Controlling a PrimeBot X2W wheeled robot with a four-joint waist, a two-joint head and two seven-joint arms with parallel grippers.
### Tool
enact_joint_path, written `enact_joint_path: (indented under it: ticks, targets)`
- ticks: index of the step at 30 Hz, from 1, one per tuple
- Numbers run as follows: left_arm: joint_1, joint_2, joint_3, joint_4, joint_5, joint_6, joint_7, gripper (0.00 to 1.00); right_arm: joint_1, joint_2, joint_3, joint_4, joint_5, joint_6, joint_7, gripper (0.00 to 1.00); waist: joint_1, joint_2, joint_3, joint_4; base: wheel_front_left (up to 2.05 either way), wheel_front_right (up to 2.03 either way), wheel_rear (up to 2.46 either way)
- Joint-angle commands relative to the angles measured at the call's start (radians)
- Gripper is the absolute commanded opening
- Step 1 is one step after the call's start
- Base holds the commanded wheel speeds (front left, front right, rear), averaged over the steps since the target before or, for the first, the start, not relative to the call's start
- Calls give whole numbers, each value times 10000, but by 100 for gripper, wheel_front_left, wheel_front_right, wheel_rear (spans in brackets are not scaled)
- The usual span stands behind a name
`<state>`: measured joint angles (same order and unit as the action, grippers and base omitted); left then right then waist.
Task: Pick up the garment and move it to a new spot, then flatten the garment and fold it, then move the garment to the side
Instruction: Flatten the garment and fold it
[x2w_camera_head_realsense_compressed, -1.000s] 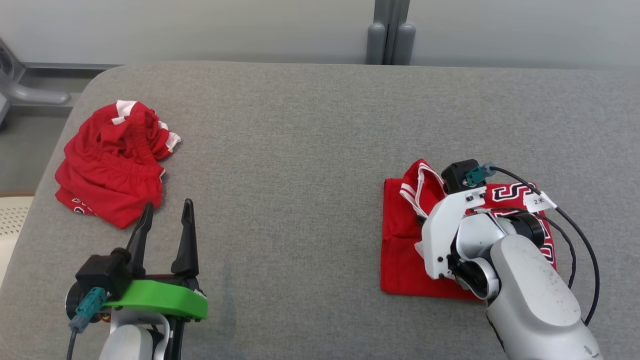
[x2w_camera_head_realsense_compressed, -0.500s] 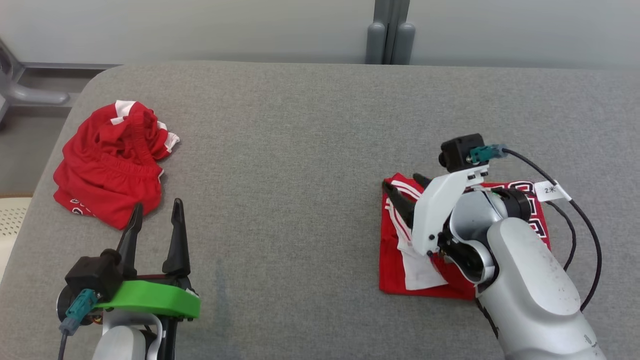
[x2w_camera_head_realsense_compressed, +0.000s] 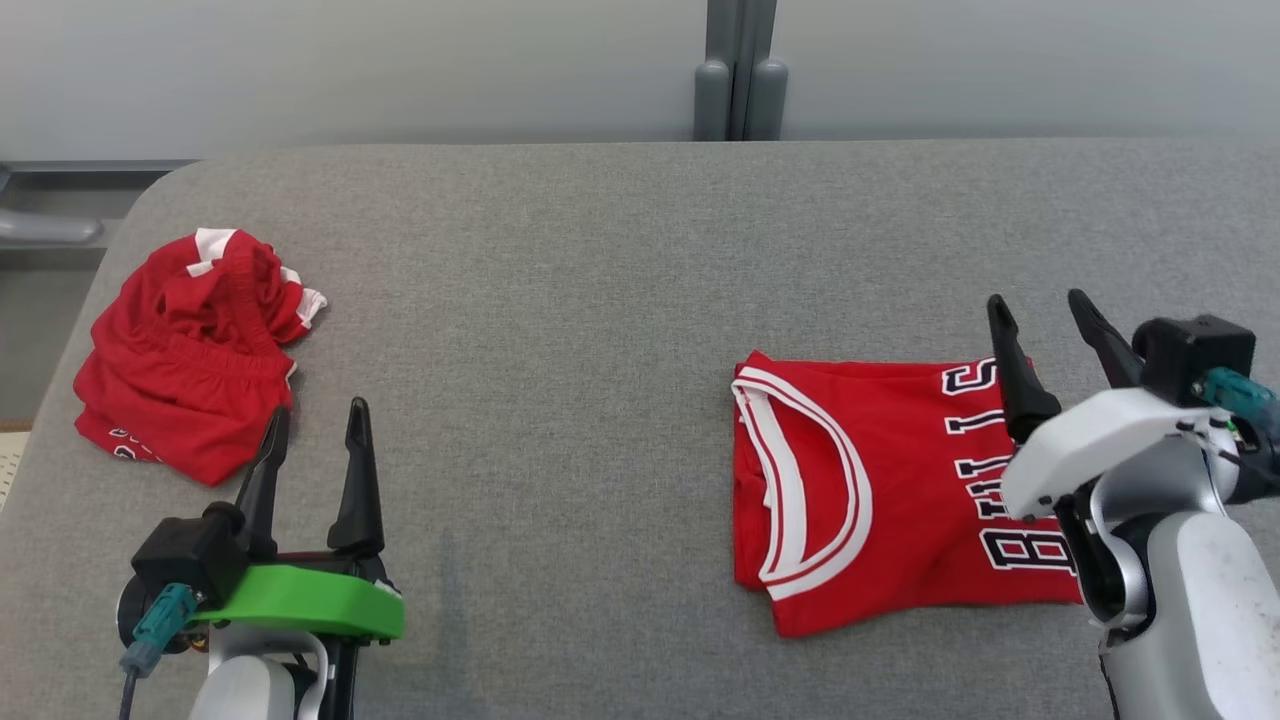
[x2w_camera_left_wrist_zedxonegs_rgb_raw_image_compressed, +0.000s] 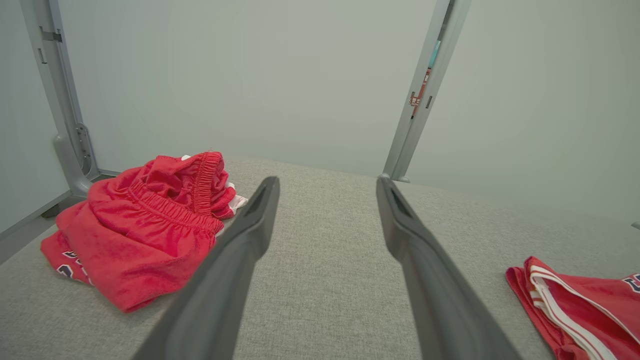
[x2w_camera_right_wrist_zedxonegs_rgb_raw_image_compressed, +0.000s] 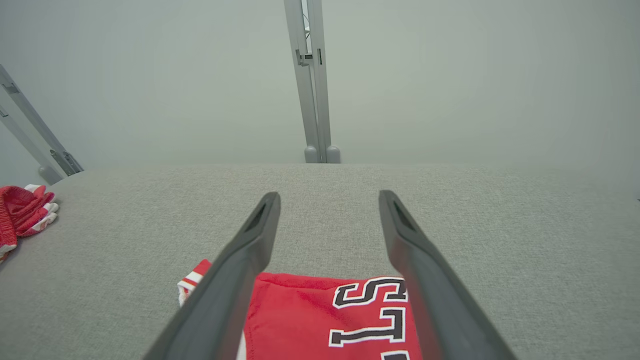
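A folded red jersey (x2w_camera_head_realsense_compressed: 880, 490) with white trim and black lettering lies flat on the right half of the grey table (x2w_camera_head_realsense_compressed: 600, 300); its edge also shows in the left wrist view (x2w_camera_left_wrist_zedxonegs_rgb_raw_image_compressed: 575, 305) and under the fingers in the right wrist view (x2w_camera_right_wrist_zedxonegs_rgb_raw_image_compressed: 325, 315). My right gripper (x2w_camera_head_realsense_compressed: 1045, 315) hovers open over the jersey's right end, nothing between its fingers. At the lower left my left gripper (x2w_camera_head_realsense_compressed: 315, 425) stands open and empty, just right of a crumpled pile of red shorts (x2w_camera_head_realsense_compressed: 185, 355).
The crumpled red shorts (x2w_camera_left_wrist_zedxonegs_rgb_raw_image_compressed: 145, 225) sit near the table's left edge. A grey post (x2w_camera_head_realsense_compressed: 740, 75) stands behind the table's far edge against a pale wall. Bare grey cloth lies between the two garments.
My right gripper opened, let go of the jersey and drew back to the right; the jersey now lies flat and folded. The head camera shifted slightly.
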<state>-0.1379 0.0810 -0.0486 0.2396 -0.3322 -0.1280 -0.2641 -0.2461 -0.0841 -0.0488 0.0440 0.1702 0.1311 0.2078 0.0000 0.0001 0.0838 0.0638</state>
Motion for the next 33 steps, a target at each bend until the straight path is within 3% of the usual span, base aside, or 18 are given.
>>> enact_joint_path:
  ticks: [1,10,21,33]
  targets:
    - [126,-1,41,-9,79,-30,2,100,335,-90,-109,-72,-225,-9,-485,100,0,-1,-41,-75,0,0,0]
    - [507,-24,224,-70,241,-26,2,100,1571,-383,-214,333,-267,-10,-2554,100,0,-1,-426,-458,0,0,0]
    - [1165,-131,452,124,369,-26,2,100,1978,-735,478,759,114,-9,-2783,100,0,-1,-1009,-770,0,0,0]
    - [1386,-156,366,356,408,-24,2,100,2065,-723,471,933,330,-10,-2844,100,0,-1,-1184,-738,0,0,0]
